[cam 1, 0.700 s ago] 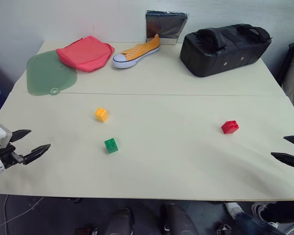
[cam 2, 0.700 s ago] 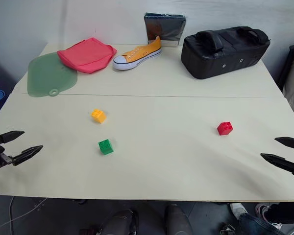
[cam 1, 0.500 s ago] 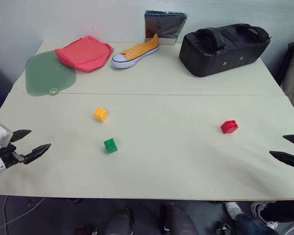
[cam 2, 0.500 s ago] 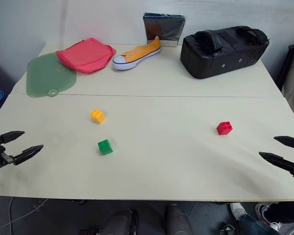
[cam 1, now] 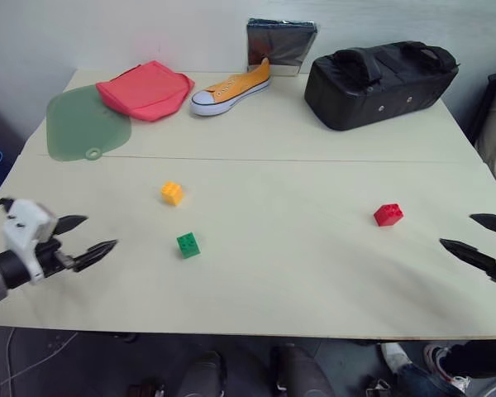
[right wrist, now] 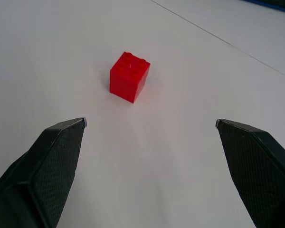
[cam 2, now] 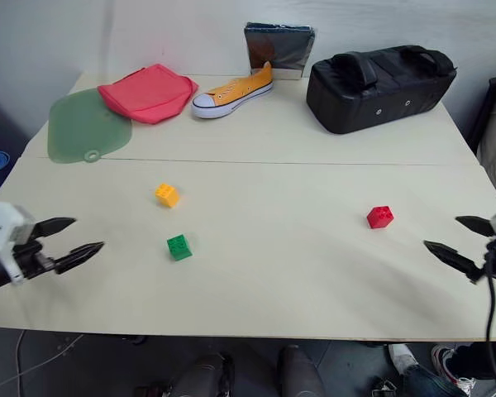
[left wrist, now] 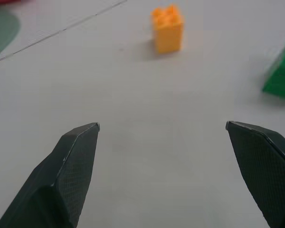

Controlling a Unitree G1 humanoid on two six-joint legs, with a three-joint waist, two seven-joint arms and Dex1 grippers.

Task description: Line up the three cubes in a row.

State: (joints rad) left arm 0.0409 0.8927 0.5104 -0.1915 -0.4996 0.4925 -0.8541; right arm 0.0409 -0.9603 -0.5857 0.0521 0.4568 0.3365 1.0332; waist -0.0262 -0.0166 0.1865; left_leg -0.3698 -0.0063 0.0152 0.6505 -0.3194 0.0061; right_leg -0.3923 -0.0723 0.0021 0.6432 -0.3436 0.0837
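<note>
Cubes lie ahead of our tools: green cube (cam 1: 188, 245) and yellow-orange cube (cam 1: 172, 193) near left tool (cam 1: 84, 241), red cube (cam 1: 388, 214) near right tool (cam 1: 472, 236) (both gaping, empty).

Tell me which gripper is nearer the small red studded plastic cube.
The right gripper, open, hangs off the small red studded plastic cube toward the table's right edge. The left gripper, also open, sits across the table, left of the green cube.

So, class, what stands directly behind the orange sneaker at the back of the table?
A dark, shiny silver packet stands upright behind the orange sneaker, against the wall. The shoe's heel covers the packet's lower left corner, so that part cannot be seen.
</note>
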